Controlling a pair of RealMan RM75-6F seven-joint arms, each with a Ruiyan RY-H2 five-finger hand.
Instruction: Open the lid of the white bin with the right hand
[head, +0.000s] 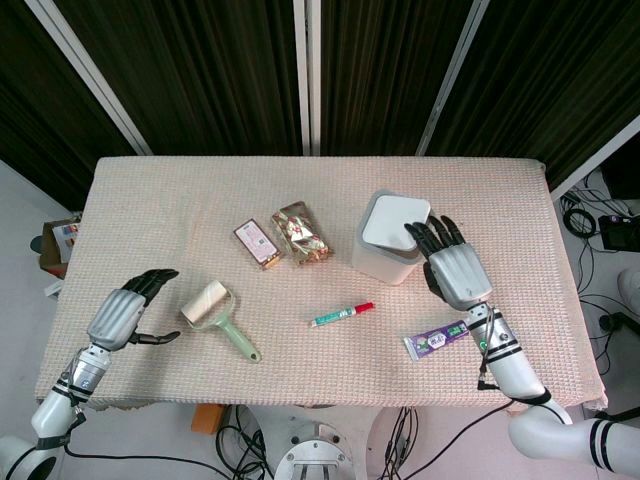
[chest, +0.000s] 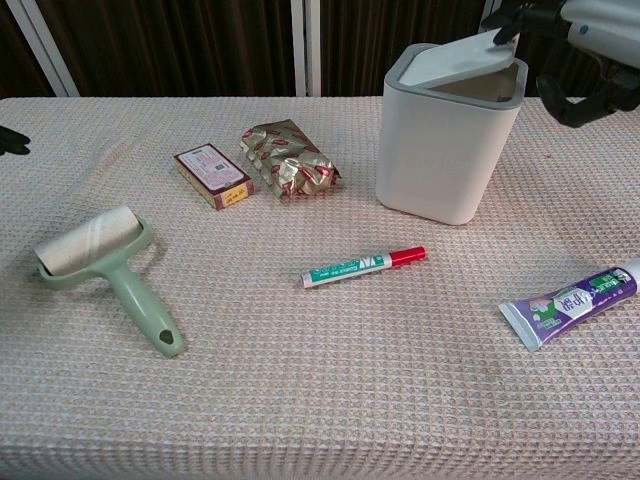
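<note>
The white bin (head: 383, 260) (chest: 440, 150) stands right of the table's middle. Its white lid (head: 394, 222) (chest: 460, 60) is tilted, the edge by my hand raised above the grey rim and the far edge still at the rim. My right hand (head: 455, 272) (chest: 585, 30) is beside the bin, fingers stretched out, with the fingertips (chest: 503, 20) touching the lid's raised edge and the thumb hanging apart. My left hand (head: 128, 315) hovers near the table's front left with nothing in it; the chest view shows only a fingertip of it.
A green lint roller (head: 215, 315) (chest: 105, 270) lies near my left hand. A small box (head: 257, 243) and a foil packet (head: 302, 233) lie left of the bin. A red-capped marker (chest: 363, 266) and a purple toothpaste tube (chest: 570, 300) lie in front.
</note>
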